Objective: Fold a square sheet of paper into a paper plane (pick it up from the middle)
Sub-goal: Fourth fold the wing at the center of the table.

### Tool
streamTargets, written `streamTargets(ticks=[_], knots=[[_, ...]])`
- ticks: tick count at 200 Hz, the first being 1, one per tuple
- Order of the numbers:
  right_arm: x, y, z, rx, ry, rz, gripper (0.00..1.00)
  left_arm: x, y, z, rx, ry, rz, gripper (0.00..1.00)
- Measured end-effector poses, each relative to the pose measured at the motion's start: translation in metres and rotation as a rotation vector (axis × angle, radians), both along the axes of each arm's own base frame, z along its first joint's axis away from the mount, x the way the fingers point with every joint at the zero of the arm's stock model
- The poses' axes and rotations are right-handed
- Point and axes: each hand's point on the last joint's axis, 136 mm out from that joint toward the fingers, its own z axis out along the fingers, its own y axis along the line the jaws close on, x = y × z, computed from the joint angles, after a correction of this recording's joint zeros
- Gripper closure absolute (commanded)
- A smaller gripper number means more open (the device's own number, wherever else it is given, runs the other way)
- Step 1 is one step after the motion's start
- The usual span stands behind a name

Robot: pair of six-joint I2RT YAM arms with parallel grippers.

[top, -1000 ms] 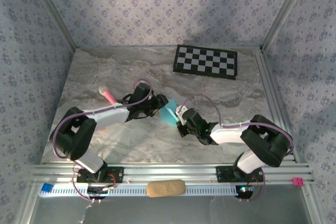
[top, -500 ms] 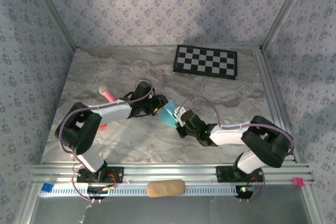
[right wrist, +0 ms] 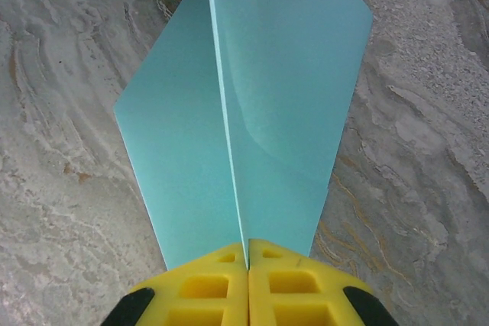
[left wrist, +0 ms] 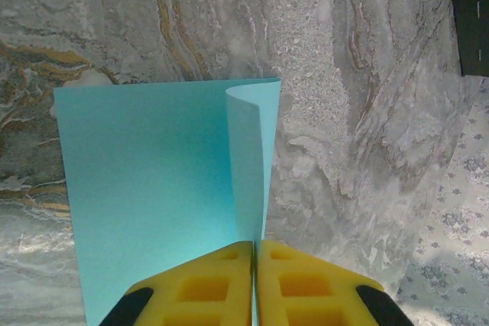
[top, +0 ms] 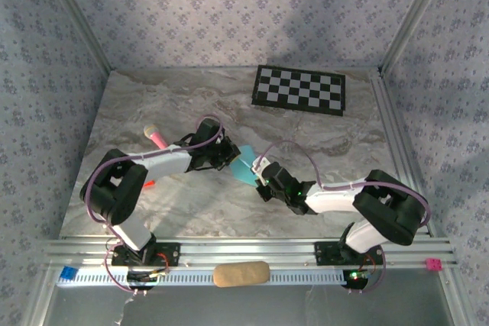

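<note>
The square sheet of paper (top: pixel 245 166) is light blue and folded up along a middle crease, held between both arms just above the marble table. In the left wrist view the paper (left wrist: pixel 153 188) hangs to the left with one edge curled, and my left gripper (left wrist: pixel 254 246) is shut on its near edge. My right gripper (right wrist: pixel 247 246) is shut on the crease of the paper (right wrist: pixel 286 89), whose two flaps spread away from the yellow fingers. From above, the left gripper (top: pixel 228 156) and right gripper (top: pixel 260 178) pinch opposite ends of the sheet.
A black-and-white checkerboard mat (top: pixel 299 89) lies at the back right. A pink marker (top: pixel 157 139) lies just behind the left forearm. A tan oval object (top: pixel 241 273) rests on the front rail. Aluminium frame rails border the marble table (top: pixel 153 104).
My left gripper has closed onto the paper's edge after standing open beside it. The paper has drawn into a narrower upright fold. The right gripper kept its grip and shifted slightly left.
</note>
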Motion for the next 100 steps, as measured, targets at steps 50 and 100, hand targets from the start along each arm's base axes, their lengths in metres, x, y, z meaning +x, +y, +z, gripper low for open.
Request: streamTargets(ticks=[50, 100], knots=[[0.0002, -0.0051, -0.003, -0.029, -0.003, -0.013, 0.87, -0.0009, -0.0002, -0.0003, 0.0, 0.005, -0.003, 0.92], [-0.0001, -0.0068, -0.0043, -0.043, -0.004, -0.012, 0.88, -0.0009, -0.0009, 0.0006, -0.003, 0.005, -0.006, 0.92]])
